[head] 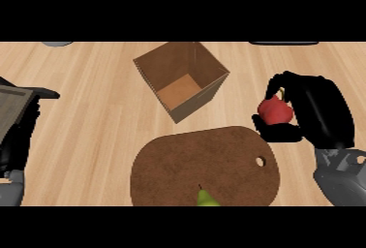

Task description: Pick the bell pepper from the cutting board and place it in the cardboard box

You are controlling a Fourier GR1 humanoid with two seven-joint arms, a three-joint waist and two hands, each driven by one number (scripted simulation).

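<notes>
A pale wooden tabletop (79, 145) fills the head view. On it, the round dark-brown cutting board (204, 167) is the landmark — it has a small hole near its right edge and reaches down to the lower edge of the view. Just beyond the board, toward the far side of the tabletop, stands the open cardboard box (182, 80), turned so one corner points at the board; its inside shows bare.

To the right of the board, the right hand (318, 114) hangs over the tabletop on its grey forearm, its fingers and thumb curled around the red bell pepper (275, 110). The pepper is off the board — held just past the board's upper right rim, and to the right of the box, apart from it.

Well to the left of the board, at the view's left edge, the left hand (14, 140) shows only in part; whether it is released or clenched I cannot tell.

On the board's near edge lies a small green item (206, 197), cut off by the frame.
</notes>
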